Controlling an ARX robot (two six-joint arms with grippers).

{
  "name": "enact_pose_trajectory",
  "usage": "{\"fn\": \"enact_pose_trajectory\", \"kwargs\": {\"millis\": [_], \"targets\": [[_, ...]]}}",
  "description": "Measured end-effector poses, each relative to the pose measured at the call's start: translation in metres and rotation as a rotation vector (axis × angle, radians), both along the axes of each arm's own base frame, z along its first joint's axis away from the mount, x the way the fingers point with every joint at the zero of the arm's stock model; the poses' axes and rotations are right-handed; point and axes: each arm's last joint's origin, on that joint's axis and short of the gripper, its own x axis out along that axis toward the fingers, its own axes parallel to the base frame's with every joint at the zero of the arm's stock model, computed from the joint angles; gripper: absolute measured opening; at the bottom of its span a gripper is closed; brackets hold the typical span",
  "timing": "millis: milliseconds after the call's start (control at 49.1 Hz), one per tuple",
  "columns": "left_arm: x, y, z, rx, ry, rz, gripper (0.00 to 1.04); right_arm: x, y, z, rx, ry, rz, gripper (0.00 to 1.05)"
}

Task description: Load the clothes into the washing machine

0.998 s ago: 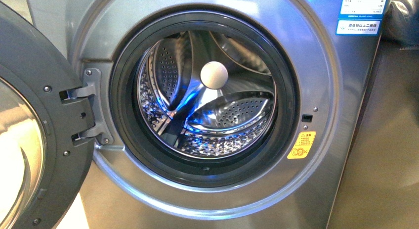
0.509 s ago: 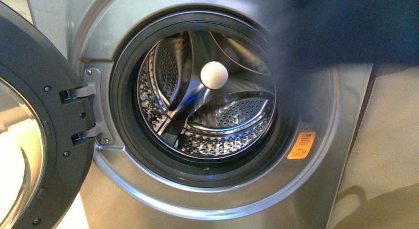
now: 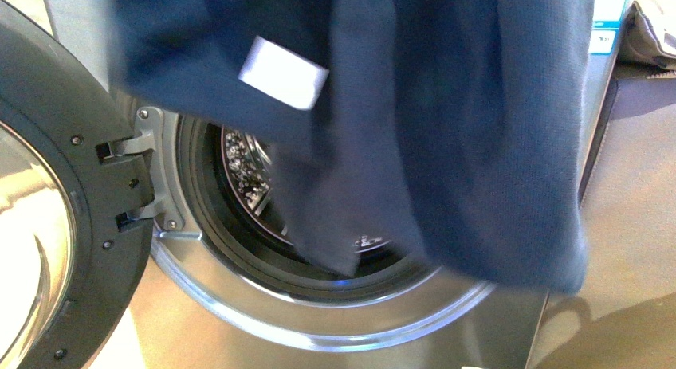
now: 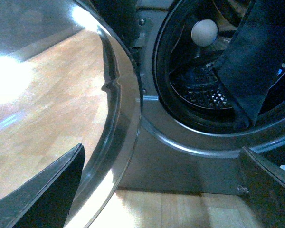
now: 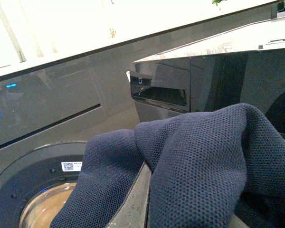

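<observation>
Up at the mouth of the washing machine (image 3: 239,337), you've got the clothes (image 3: 478,146) hanging like a dark navy curtain. From the front they cover the porthole from roughly 11 o'clock all the way round to 5, with a white tag (image 3: 283,72) showing near 11. Only a slice of the drum (image 3: 247,158) and the gasket (image 3: 199,198) peeks out around 8 to 9 o'clock. The door (image 3: 88,225) is swung wide open off at 9, so that part's sorted.

Left gripper (image 4: 161,149): its fingers are spread wide with nothing between them, parked low by the door glass, well clear of the fabric. From that wrist view the garment's lower end dangles across the opening at about 5 to 6 o'clock, down to the lower gasket lip. Whether it's actually past the gasket or just in front of it, I can't tell.

Right gripper (image 5: 141,194): honestly can't tell you whether it's clamped or not. The knit is bunched right over it (only a pale sliver pokes out between the folds), so the jaws are hidden. My guess is the garment hangs from that arm, but it's a guess.

Progress-wise I'd call it about halfway: door open, garment lifted to the opening. What's left is getting the whole thing into the drum, letting go, and pulling clear without dragging a trailing edge out over the gasket.
</observation>
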Motion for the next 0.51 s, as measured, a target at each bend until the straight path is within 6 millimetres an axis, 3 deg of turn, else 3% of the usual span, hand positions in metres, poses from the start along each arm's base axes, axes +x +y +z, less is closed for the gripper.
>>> {"fn": "enact_pose_trajectory", "kwargs": {"millis": [244,366,509], "targets": [[0.000,0.000,0.000,-0.004,0.004,-0.008,0.98,0.000,0.000,0.000,0.000,0.000,0.000,0.09],[0.004,0.004,0.003,-0.153,0.115,-0.138,0.98,0.000,0.000,0.000,0.000,0.000,-0.003,0.09],[0.017,0.020,0.033,-0.264,0.036,-0.211,0.98,0.000,0.000,0.000,0.000,0.000,-0.001,0.09]]}}
